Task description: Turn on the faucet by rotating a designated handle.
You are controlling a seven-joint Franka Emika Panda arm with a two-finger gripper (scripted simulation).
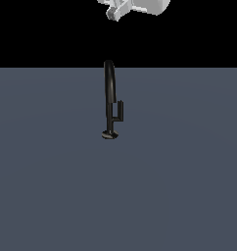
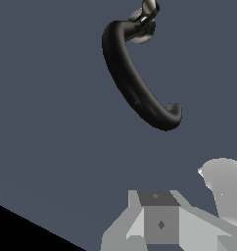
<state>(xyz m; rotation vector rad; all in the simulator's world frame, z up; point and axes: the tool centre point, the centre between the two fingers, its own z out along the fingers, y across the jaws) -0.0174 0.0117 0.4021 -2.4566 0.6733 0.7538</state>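
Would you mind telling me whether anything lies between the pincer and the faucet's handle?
Nothing does: in the exterior view the pincer hangs above the faucet, with open space down to the handle.

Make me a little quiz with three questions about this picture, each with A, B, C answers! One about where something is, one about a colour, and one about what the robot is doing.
1. Where is the handle on the faucet?
A. on the pipe's side toward the exterior view's right
B. lying on the floor apart from the pipe
C. on top of the arch

2. What colour is the faucet?
A. red
B. black
C. white

3. Is the end effector touching the faucet?
A. yes, gripping the handle
B. yes, pressing the base
C. no, it is well above it

Answers: 1 A, the short bar sits beside the pipe on that side. 2 B, it is glossy black. 3 C, a clear gap separates them in the exterior view.
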